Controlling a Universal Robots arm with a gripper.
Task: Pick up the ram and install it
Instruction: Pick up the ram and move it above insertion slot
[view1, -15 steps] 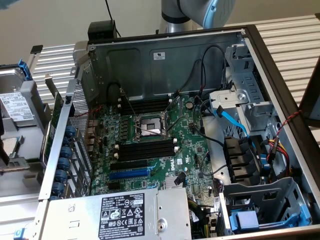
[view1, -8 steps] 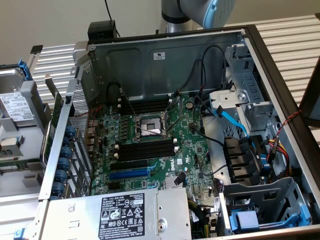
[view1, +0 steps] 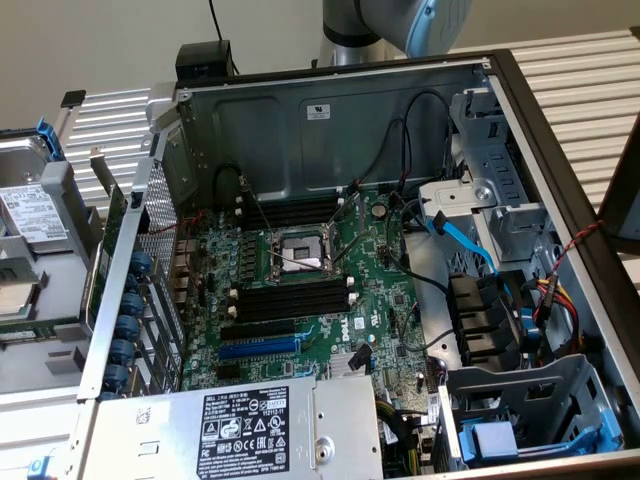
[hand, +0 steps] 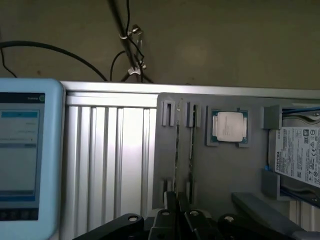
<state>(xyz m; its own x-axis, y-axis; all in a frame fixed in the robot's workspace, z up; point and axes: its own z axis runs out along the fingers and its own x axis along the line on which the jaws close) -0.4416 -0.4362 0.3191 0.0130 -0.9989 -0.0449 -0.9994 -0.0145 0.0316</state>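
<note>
I am working over the parts tray beside the open computer case (view1: 300, 140). In the exterior view its motherboard (view1: 390, 290) lies bare and the black memory slots (view1: 295, 300) look empty. The arm (view1: 400, 20) stands beyond the case's far wall, away from the board.

The wrist view looks down on the ribbed metal worktop (hand: 110, 150) and on a grey tray (hand: 230, 175) resting on it. The tray carries a hard drive (hand: 300, 155), a processor chip (hand: 229, 126) and 2 thin sticks standing on edge, one of them in clips. The ram (hand: 177, 150) is the stick in line with my fingers (hand: 172, 207). The second stick (hand: 191, 150) sits just beside it, not touching. Only the second stick is seated in the tray.

The fingers are drawn close together, and I can make out the ram pinched between them. I judge this to be the lift out of the clips, with no part of the install done. The next move calls for the fingers to stay closed on the ram and carry it away from the tray. They also need to lift the ram clear of the second stick.
</note>
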